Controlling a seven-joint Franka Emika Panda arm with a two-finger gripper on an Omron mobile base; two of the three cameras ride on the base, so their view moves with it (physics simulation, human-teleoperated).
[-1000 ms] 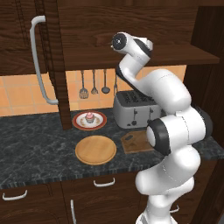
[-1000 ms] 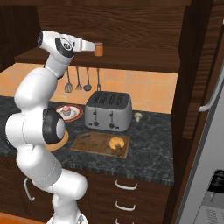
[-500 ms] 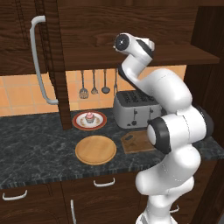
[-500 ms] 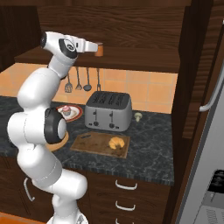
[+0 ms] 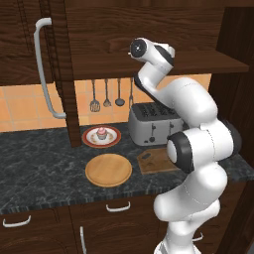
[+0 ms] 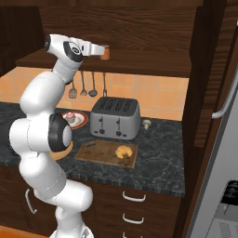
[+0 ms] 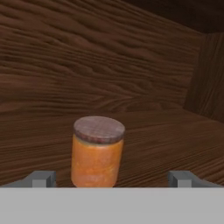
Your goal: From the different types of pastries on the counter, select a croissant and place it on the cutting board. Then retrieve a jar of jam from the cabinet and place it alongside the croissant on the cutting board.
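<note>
So the croissant [image 6: 123, 151] is already sitting on the cutting board [image 6: 100, 153] down on the table [image 6: 158, 153], first half looks done. Jam's what's left: the fingers [image 7: 43, 178] are spread wide either side of the jar of jam [image 7: 97, 152], not touching it yet, jar upright on the cabinet [image 6: 148, 62] shelf.

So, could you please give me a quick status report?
Gripper open, level with jam jar on cabinet shelf. Croissant on cutting board. Nothing in the way.

The arm [image 5: 198, 149] was glossy white, built of rounded, bulbous segments. Dark grey rings and caps marked its joints. Its finger tips [image 7: 43, 178] were small and grey.
</note>
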